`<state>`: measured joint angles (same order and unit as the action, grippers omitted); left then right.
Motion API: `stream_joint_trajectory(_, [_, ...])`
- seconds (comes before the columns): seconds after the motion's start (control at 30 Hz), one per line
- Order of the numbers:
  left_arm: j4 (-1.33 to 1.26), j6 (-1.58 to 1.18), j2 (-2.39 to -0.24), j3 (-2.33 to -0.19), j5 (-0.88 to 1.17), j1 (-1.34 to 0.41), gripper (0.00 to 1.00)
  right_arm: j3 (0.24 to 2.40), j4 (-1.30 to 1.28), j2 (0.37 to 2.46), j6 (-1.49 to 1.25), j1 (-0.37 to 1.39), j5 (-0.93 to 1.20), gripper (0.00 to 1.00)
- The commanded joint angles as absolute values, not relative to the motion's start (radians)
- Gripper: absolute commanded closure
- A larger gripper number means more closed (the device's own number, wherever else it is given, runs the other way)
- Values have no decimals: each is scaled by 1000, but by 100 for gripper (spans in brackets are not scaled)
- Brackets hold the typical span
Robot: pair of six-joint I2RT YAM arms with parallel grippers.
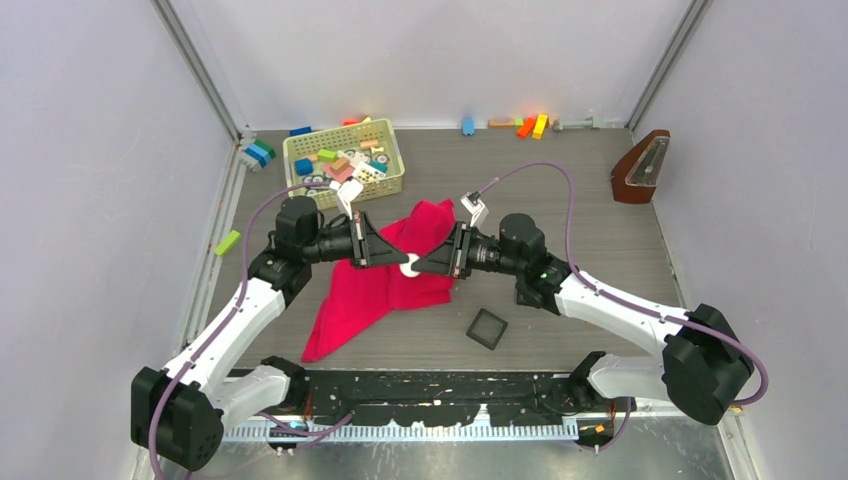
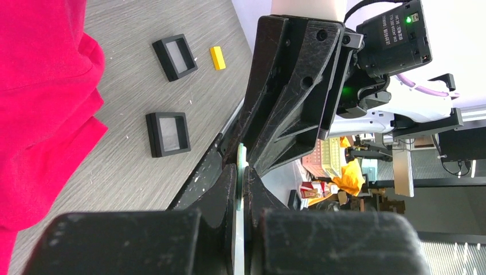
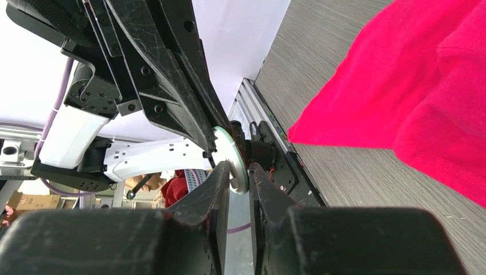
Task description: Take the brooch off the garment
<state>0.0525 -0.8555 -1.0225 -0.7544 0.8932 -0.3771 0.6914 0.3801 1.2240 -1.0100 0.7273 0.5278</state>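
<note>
The garment is a crimson-pink cloth lying crumpled on the table's middle; it also shows in the left wrist view and the right wrist view. The brooch, a small pale round disc, hangs above the cloth between both grippers, with no cloth on it in the wrist views. My left gripper is shut on the brooch's thin edge. From the opposite side my right gripper is opening at the brooch, its fingertips on the disc and its white back knob.
A black square tray lies near the front right of the cloth; two such trays and a yellow block show in the left wrist view. A basket of toy blocks stands behind, a metronome at the far right.
</note>
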Motion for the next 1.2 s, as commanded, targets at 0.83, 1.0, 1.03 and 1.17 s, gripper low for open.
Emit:
stream_joint_trajectory(0.83, [29, -839, -984, -758, 971, -397, 100, 657, 410, 1170, -1007, 703, 360, 54])
stream_joint_trajectory(1.0, [28, -838, -986, -757, 971, -397, 100, 653, 436, 1163, -1013, 703, 383, 54])
stream_joint_trajectory(1.03, [27, -838, -986, -756, 971, -397, 100, 649, 458, 1162, -1017, 702, 388, 52])
stream_joint_trajectory(1.17, [28, -838, -988, -756, 972, -397, 100, 630, 533, 1157, -1032, 703, 423, 44])
